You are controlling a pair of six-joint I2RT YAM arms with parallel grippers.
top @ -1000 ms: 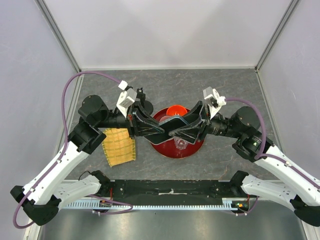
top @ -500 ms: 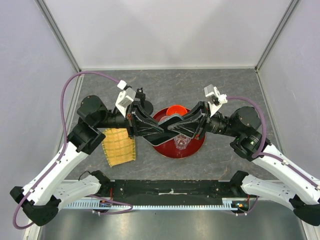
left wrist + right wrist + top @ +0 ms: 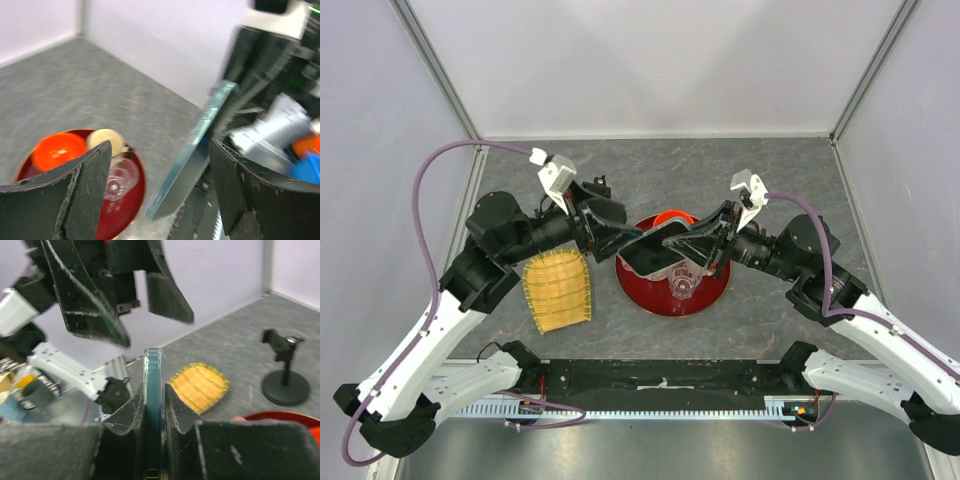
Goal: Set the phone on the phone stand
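Observation:
The phone (image 3: 648, 258) hangs above the red tray, a thin dark slab with my right gripper (image 3: 667, 245) shut on it. In the right wrist view the phone (image 3: 154, 390) stands edge-on, pinched between both fingers of my right gripper (image 3: 154, 388). My left gripper (image 3: 618, 232) is open just left of the phone. In its wrist view the phone (image 3: 192, 155) slants between the spread fingers of my left gripper (image 3: 161, 155), touching neither. The phone stand (image 3: 285, 375), a black disc base with post and bracket, stands on the table behind my left gripper; only its bracket (image 3: 602, 186) shows from above.
A round red tray (image 3: 705, 295) sits mid-table under both grippers, holding an orange bowl (image 3: 672, 217), a clear glass (image 3: 680, 287) and a cream round piece (image 3: 107, 141). A yellow woven mat (image 3: 557, 290) lies to its left.
My left gripper has opened, let go of the phone and moved toward the far side of the table. The right gripper closed on the phone and now holds it alone.

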